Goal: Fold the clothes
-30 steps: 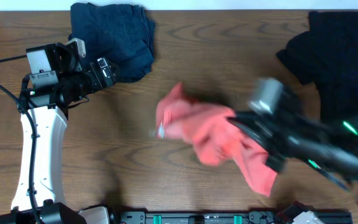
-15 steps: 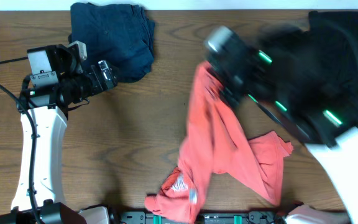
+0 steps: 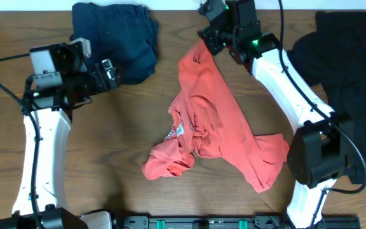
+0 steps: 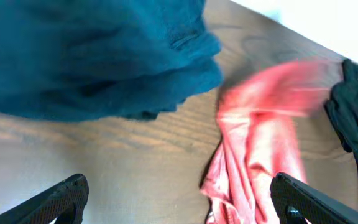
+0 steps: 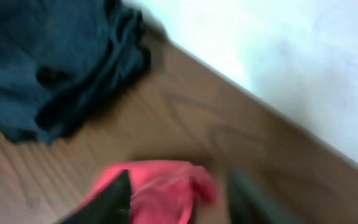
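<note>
The coral-red T-shirt [image 3: 215,121] lies rumpled on the wooden table, stretched from the back centre towards the front. My right gripper [image 3: 208,33] is at its far end and opening around a bunch of the coral cloth [image 5: 160,186], which sits between its blurred fingers [image 5: 179,194]. My left gripper [image 3: 110,73] is open and empty above bare wood, to the left of the shirt [image 4: 253,143]. Its fingertips [image 4: 176,190] are spread wide. A dark navy garment [image 3: 122,38] lies at the back left.
A black garment [image 3: 351,70] lies in a heap at the back right; its edge shows in the left wrist view [image 4: 356,118]. The navy garment fills the upper left of both wrist views [image 4: 86,56] [image 5: 48,68]. The table's far edge runs just behind my right gripper.
My right arm swung from the front right up to the back centre, dragging the coral shirt out long across the table. The left arm barely moved.
</note>
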Robot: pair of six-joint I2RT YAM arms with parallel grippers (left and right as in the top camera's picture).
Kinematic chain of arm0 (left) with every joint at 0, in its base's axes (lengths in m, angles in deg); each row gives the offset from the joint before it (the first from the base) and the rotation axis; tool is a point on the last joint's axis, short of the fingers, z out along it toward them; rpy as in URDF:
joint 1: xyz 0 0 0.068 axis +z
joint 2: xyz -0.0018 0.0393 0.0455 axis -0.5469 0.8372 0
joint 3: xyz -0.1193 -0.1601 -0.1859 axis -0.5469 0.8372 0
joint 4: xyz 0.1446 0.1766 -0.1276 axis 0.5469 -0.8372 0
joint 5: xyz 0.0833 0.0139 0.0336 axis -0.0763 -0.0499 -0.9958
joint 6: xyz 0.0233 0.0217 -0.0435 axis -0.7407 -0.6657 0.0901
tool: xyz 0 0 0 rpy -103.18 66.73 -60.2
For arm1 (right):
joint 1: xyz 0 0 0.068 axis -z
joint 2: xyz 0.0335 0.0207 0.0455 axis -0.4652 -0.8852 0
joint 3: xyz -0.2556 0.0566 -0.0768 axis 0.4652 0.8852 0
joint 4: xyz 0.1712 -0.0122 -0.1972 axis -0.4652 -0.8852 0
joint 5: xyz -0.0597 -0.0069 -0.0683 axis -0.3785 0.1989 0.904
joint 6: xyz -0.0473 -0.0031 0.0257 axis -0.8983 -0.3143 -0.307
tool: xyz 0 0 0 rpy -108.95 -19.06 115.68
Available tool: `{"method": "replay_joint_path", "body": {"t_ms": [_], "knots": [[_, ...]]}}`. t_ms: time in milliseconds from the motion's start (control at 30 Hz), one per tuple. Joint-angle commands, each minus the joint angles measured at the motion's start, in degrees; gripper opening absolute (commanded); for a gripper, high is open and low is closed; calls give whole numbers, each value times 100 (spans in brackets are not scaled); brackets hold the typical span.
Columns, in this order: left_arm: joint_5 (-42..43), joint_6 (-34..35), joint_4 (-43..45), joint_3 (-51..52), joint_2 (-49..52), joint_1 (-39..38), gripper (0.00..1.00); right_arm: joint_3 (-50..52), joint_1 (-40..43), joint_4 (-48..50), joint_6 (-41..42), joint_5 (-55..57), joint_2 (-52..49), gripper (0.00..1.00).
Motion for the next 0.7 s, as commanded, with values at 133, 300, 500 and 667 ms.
{"method": "replay_joint_path", "body": {"t_ms": [133, 300, 500, 667], "knots": [[-219, -94, 807, -48, 2, -955, 95, -232, 175, -1429, 382, -601, 1368, 74], [-638, -24, 973, -48, 46, -1248, 95, -225, 195, -3685, 382, -599, 2199, 81], [-634, 63, 949, -48, 197, -1248, 95, -90, 195, -5821, 382, -599, 2297, 82], [-634, 151, 946, -48, 385, -1248, 95, 662, 116, -5960, 579, -437, 2297, 75]]}}
